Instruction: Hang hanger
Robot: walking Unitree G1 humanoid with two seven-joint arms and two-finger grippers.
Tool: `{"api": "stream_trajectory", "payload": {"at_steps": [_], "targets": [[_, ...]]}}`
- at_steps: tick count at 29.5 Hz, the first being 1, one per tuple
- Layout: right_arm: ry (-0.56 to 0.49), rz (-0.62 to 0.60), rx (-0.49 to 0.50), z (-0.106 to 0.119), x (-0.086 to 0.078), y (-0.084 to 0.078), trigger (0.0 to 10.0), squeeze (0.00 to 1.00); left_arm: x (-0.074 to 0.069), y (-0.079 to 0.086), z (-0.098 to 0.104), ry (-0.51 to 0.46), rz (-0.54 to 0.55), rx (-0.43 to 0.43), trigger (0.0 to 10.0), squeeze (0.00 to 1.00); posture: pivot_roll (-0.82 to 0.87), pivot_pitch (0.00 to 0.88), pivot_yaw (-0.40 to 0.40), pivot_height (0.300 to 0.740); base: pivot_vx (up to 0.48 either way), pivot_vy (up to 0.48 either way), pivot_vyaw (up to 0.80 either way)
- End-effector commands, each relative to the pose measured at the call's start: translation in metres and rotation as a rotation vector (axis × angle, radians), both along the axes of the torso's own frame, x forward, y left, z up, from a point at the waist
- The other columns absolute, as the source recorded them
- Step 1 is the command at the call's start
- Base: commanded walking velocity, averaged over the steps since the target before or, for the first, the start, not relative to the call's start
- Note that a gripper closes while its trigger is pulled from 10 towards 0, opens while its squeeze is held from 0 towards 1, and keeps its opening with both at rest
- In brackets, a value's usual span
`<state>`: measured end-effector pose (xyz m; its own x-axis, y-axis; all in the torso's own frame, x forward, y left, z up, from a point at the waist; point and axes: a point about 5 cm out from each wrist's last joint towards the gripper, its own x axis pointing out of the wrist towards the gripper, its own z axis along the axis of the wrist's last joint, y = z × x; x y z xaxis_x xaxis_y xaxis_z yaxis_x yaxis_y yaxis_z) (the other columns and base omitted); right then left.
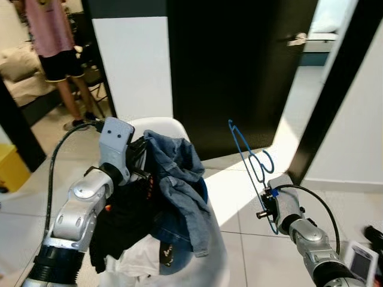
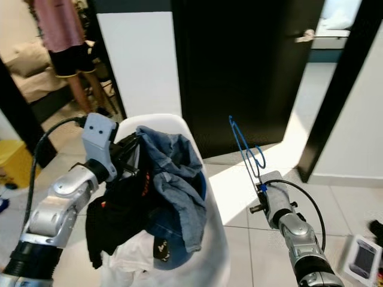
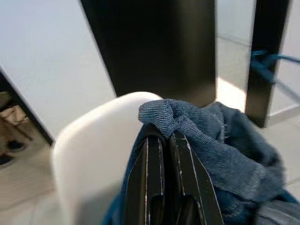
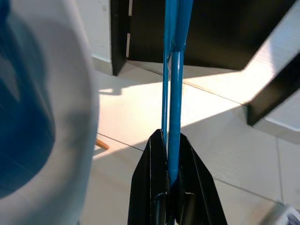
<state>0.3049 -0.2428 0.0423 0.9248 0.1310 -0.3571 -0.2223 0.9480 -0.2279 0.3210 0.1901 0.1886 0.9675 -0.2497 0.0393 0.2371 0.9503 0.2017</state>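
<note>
still, our right gripper (image 4: 171, 176) pinches the blue hanger (image 1: 248, 156) mid-frame, our left gripper (image 3: 165, 145) grips the denim jacket (image 1: 179, 173); the thin wire might twist loose.

You see two arms of silver, rounded metal segments with black joint rings between them. The left arm (image 1: 81, 206) ends in a pale grey, boxy wrist block (image 1: 115, 139) with two small dark holes on its face, and a thick black cable (image 1: 57, 156) loops from that block down along the arm. The right arm (image 1: 311, 239) is slimmer, with a grey wrist housing (image 1: 282, 203), a short black stud on its side and a thin black cable (image 1: 326, 210) arching over it. Each tool (image 3: 169, 154) has two long black fingers (image 4: 192, 164), flat-sided, tapering to narrow tips, with pale edge lines.
</note>
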Motion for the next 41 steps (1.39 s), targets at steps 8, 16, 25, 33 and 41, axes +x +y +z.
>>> {"api": "stream_trajectory", "payload": {"at_steps": [8,16,25,33,41], "targets": [[0.029,0.012,0.007,-0.005,-0.001,0.004,10.0,0.0,-0.009,0.011,-0.032,0.202,-0.019,0.111,10.0,1.0,-0.03,0.0,0.0,0.74,0.0,0.0,0.0],[0.036,0.016,0.01,-0.006,-0.002,0.004,10.0,0.0,-0.033,0.002,-0.036,0.257,-0.273,0.197,10.0,1.0,-0.03,0.0,0.0,0.74,0.0,0.0,0.0],[0.032,0.012,0.01,-0.005,-0.002,0.003,10.0,0.0,-0.043,-0.001,0.006,0.105,-0.433,0.124,10.0,1.0,-0.03,0.0,0.001,0.74,0.0,0.0,0.0],[0.031,0.005,-0.005,-0.002,0.002,0.0,10.0,0.0,-0.057,-0.06,-0.034,0.19,-0.708,0.261,10.0,1.0,-0.03,0.0,-0.01,0.74,0.0,0.0,0.0],[0.027,-0.018,-0.021,0.001,0.003,-0.004,10.0,0.0,-0.052,-0.082,-0.059,0.255,-0.718,0.383,10.0,0.0,-0.04,0.0,0.002,0.74,0.0,0.0,0.0]]}}
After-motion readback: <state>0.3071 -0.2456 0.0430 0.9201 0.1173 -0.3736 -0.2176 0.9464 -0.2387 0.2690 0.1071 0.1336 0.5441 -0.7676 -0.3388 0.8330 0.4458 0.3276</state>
